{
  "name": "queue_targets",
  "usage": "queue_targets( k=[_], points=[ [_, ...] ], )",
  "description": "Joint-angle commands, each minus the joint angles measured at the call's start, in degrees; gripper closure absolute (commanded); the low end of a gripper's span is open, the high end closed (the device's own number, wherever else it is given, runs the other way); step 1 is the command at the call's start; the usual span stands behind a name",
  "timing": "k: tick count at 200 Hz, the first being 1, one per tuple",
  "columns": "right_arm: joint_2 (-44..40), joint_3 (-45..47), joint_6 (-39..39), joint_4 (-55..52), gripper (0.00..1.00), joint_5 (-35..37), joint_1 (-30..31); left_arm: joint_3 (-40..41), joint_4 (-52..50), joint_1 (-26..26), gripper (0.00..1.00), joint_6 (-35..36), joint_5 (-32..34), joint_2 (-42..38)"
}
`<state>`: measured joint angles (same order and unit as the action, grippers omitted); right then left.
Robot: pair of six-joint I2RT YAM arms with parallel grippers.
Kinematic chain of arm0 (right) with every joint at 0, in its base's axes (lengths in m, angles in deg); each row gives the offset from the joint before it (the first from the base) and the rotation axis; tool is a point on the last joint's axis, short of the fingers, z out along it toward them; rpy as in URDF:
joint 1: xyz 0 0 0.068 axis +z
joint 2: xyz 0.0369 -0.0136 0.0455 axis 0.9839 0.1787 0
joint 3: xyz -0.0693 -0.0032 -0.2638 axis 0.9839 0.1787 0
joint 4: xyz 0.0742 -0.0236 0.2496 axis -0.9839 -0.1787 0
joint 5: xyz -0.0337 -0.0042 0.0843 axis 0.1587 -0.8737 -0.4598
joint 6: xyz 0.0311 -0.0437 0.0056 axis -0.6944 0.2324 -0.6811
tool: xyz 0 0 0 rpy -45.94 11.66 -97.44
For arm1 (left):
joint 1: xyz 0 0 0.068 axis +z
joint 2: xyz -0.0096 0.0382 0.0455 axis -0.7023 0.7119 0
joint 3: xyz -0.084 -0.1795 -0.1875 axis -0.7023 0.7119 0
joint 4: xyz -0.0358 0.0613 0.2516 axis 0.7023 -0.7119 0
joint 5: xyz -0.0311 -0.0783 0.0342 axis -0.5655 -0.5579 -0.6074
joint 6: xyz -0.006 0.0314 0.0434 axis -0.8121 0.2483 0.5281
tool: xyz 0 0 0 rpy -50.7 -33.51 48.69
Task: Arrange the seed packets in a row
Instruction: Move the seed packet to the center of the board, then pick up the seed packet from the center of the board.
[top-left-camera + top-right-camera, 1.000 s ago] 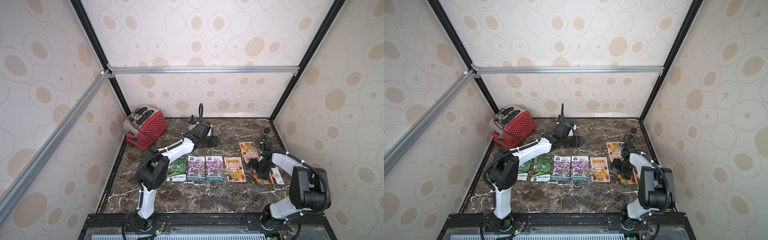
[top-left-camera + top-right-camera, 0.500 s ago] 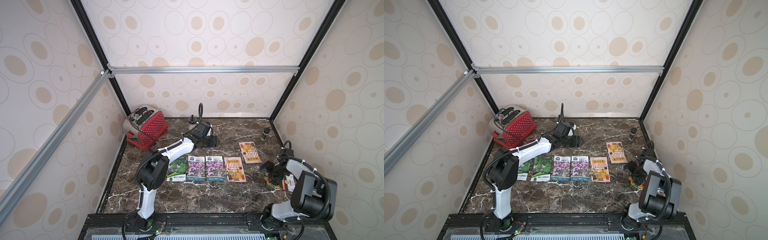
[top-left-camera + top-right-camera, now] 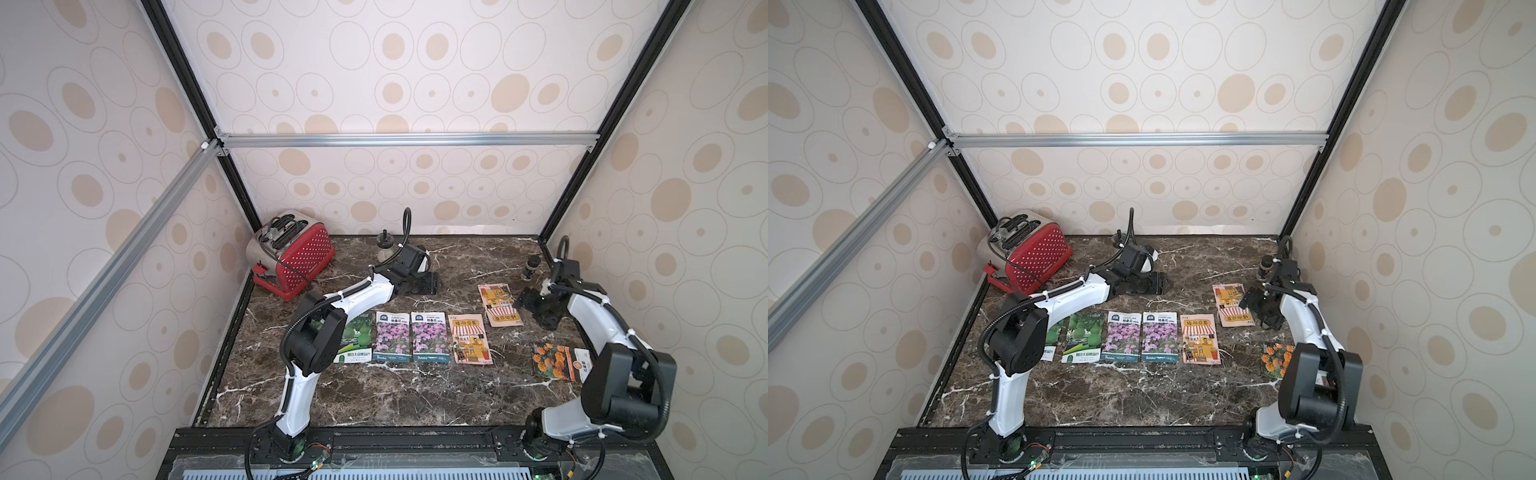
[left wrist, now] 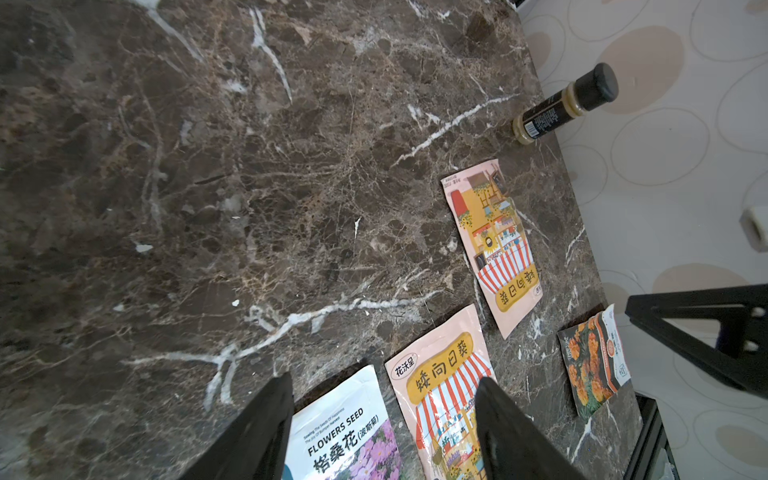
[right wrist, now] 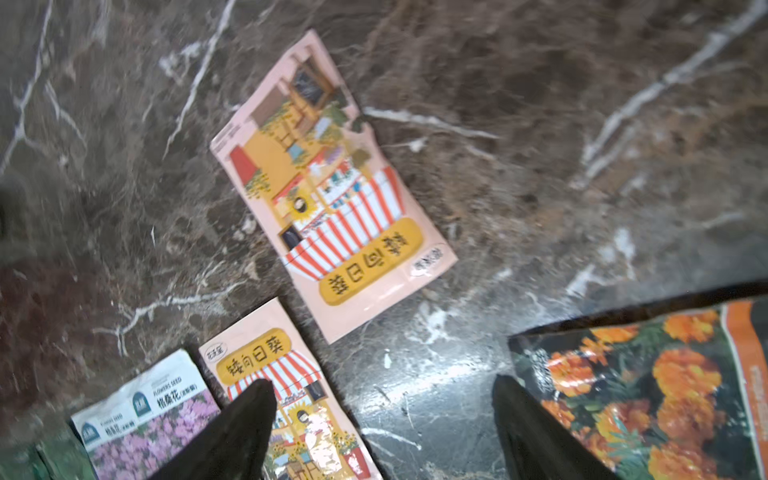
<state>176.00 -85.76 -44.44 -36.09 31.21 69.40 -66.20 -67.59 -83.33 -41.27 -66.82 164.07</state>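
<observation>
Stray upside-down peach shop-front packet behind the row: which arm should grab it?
Right. The right hand is open and empty, right beside the stray peach packet. The left hand, also open and empty, hangs farther away, behind the row's purple packets.

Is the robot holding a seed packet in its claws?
No, nothing is held. The left gripper and the right gripper are both open and empty.

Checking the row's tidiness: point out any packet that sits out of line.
Two. The upside-down shop-front packet lies skewed behind the row, near its right end. The marigold packet lies turned sideways, apart to the right.
</observation>
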Motion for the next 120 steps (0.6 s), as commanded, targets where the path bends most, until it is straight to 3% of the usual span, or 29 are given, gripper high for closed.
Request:
queue_targets(
  k=[1, 120],
  points=[
    [6.61, -5.89, 5.77, -6.70, 0.15, 5.41, 4.26, -3.02, -1.15, -0.63, 0.30, 1.36, -0.44, 0.44],
    [24.31, -16.71, 9.60, -7.61, 0.12, 9.29, 5.13, -3.68, -2.07, -0.68, 0.29, 2.21, -1.28, 1.23]
  ],
)
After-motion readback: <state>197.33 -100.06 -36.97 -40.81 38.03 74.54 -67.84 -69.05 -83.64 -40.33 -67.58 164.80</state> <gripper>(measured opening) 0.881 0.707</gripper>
